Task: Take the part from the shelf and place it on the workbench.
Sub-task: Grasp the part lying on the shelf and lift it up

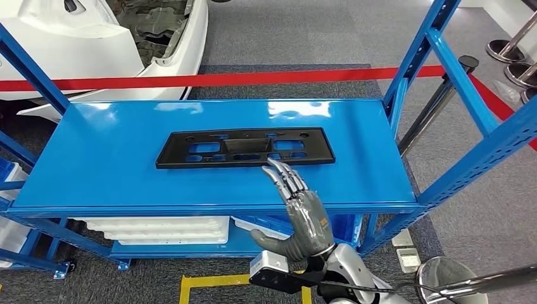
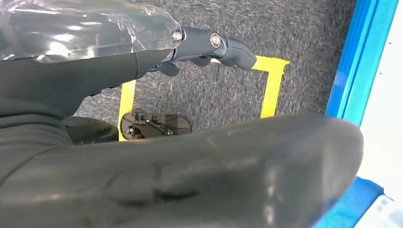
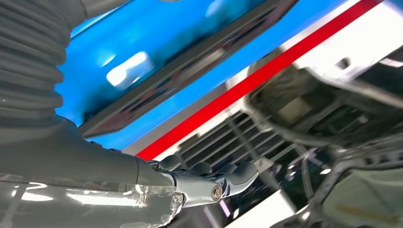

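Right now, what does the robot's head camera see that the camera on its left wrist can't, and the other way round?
The head view alone shows the black part lying flat on the blue shelf, the right hand reaching toward it with its fingers extended, and a red barrier tape. The left wrist view alone shows the left hand. Both show grey carpet and the yellow floor marking.

A: Head view?
B: High on the body, facing forward and down over the blue shelf [image 1: 126, 158].
A: Left wrist view?
B: Close behind the left hand [image 2: 209, 45], facing carpet and yellow floor tape [image 2: 272, 90].
A: Right wrist view?
B: Low, turned, close behind the right hand [image 3: 209, 183]; shares the shelf and red barrier tape [image 3: 266, 71] with the head view.
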Motion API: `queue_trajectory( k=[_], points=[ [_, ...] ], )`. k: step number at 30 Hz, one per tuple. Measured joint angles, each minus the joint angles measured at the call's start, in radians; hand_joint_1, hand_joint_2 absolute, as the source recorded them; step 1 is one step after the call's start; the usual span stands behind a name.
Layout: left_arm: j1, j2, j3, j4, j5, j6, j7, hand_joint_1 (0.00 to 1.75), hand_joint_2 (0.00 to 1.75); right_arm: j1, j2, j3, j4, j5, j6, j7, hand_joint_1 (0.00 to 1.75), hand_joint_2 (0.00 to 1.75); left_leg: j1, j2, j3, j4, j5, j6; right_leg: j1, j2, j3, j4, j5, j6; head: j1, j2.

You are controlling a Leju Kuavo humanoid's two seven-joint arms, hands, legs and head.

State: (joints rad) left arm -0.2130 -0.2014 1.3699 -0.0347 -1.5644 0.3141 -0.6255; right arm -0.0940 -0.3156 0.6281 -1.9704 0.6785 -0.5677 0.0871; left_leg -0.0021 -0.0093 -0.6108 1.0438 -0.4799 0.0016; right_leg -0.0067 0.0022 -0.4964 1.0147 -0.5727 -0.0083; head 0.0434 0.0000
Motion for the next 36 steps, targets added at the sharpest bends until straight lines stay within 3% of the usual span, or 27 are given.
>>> queue_trajectory(
  k=[4, 11, 19, 28, 36],
  points=[
    [0.005, 0.0, 0.013, 0.0, 0.001, 0.003, -0.004, 0.0, 0.0, 0.019, -0.026, -0.034, -0.01, 0.053, -0.003, 0.061, 0.0, 1.75, 0.001, 0.0, 0.003, -0.002, 0.0, 0.0, 0.0, 0.0, 0.002, 0.0, 0.0, 0.0, 0.0, 0.0],
    [0.009, 0.001, 0.041, 0.0, -0.005, 0.008, -0.008, 0.0, 0.0, 0.054, -0.111, -0.121, -0.029, 0.172, 0.06, 0.268, 0.0, 1.75, 0.002, 0.0, 0.008, -0.004, 0.0, 0.0, 0.0, 0.0, 0.005, 0.0, 0.0, -0.001, 0.0, 0.0],
    [0.009, 0.001, 0.058, 0.0, -0.005, 0.007, -0.008, 0.0, 0.0, 0.063, -0.19, -0.191, -0.026, 0.123, 0.14, 0.327, 0.0, 1.75, 0.001, 0.0, 0.01, -0.006, 0.0, 0.0, 0.0, 0.0, 0.006, 0.0, -0.001, -0.001, 0.0, 0.0],
    [0.008, 0.002, 0.059, 0.0, -0.006, 0.0, -0.007, 0.0, 0.0, 0.04, -0.268, -0.219, -0.007, -0.017, 0.233, 0.328, 0.0, 1.75, 0.001, 0.0, 0.011, -0.007, 0.0, 0.0, 0.0, 0.0, 0.006, 0.0, -0.001, -0.001, 0.0, 0.0],
    [0.006, 0.002, 0.06, 0.0, -0.006, -0.003, 0.0, 0.0, 0.0, -0.055, -0.304, -0.2, 0.027, -0.178, 0.301, 0.223, 0.0, 1.75, 0.001, 0.0, 0.012, -0.008, 0.001, -0.001, 0.0, 0.0, 0.007, 0.0, -0.001, -0.001, 0.0, 0.0]
  ],
)
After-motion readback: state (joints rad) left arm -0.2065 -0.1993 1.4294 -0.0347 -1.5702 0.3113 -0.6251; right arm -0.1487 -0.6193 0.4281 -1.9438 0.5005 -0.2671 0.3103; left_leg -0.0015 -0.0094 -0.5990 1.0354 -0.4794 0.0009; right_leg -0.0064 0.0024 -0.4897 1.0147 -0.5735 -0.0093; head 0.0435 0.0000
